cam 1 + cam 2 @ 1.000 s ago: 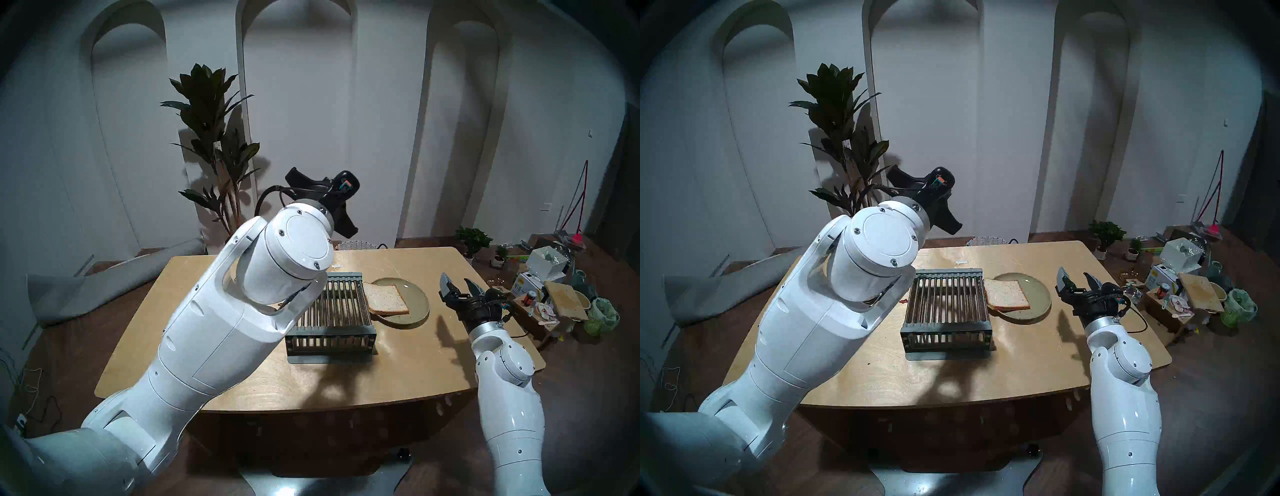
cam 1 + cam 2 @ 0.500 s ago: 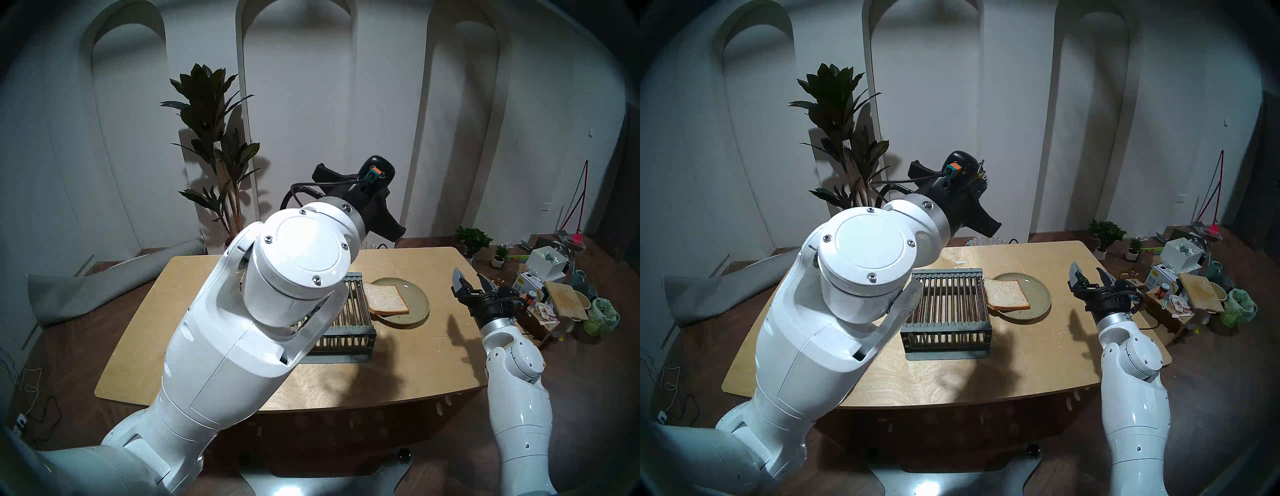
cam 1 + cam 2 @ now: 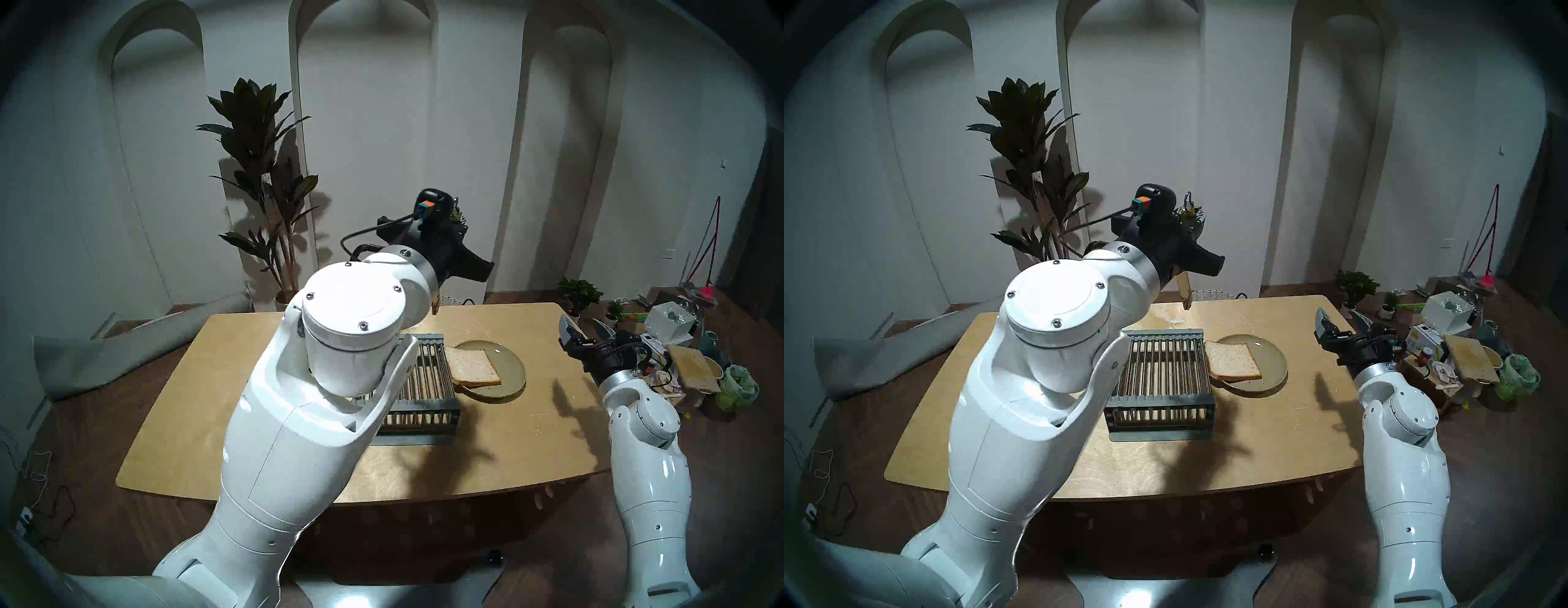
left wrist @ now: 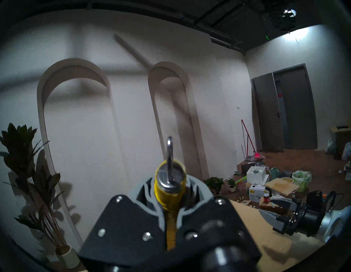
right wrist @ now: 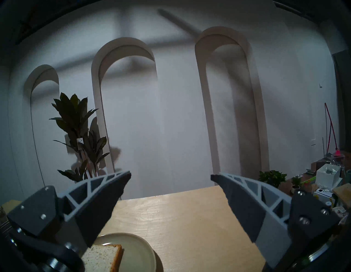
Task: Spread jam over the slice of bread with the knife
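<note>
The left gripper [image 3: 1190,220], raised above the table's [image 3: 1166,458] far side, clamps the knife [image 4: 169,191] by its yellow handle, blade hanging down. The right gripper [image 5: 171,175] hovers wide open and empty. The slice of bread [image 3: 1233,360] lies on the olive-green plate [image 3: 1272,361], right of the grey barred rack [image 3: 1159,378].

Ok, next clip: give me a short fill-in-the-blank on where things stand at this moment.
1. The left end effector is shut on the ____.
2. The slice of bread lies on the round ____.
3. The right end effector stands ____, holding nothing.
4. The knife has a ____ handle.

Missing words: knife; plate; open; yellow
</note>
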Controlling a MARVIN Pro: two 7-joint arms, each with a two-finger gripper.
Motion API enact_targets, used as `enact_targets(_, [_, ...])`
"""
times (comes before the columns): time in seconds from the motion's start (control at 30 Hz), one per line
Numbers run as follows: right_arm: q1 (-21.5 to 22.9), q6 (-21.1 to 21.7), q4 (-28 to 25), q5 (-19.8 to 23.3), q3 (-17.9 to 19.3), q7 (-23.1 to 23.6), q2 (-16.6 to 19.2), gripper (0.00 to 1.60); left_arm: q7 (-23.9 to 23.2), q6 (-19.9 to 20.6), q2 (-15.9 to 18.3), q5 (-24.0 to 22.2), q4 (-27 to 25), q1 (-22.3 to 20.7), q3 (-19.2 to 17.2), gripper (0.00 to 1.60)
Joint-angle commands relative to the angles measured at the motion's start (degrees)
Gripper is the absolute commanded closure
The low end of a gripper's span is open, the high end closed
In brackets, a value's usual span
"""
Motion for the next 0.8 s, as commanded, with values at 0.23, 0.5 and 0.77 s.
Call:
enact_targets(0.23, [10.7, 14.6, 7.1, 2.3, -1.7, 0.6, 5.3, 0.00, -1.0, -8.7, -7.1, -10.2, 8.9, 0.1, -7.0, 1.60])
enact_targets(0.5, [13.3, 23.4, 12.5, 7.4, -2.5, 3.2, 6.9, 0.00, -2.2, -10.1, -9.2, -16.4, 14.1, -0.9, -10.0, 1.60])
enact_targets(0.77, [11.2, 32.2, 15.0, 11.9, -3.2, 5.1, 8.7, 0.00, -3.3, -13.1, -10.7, -22.8, 19.8, -2.5, -11.8, 1.60])
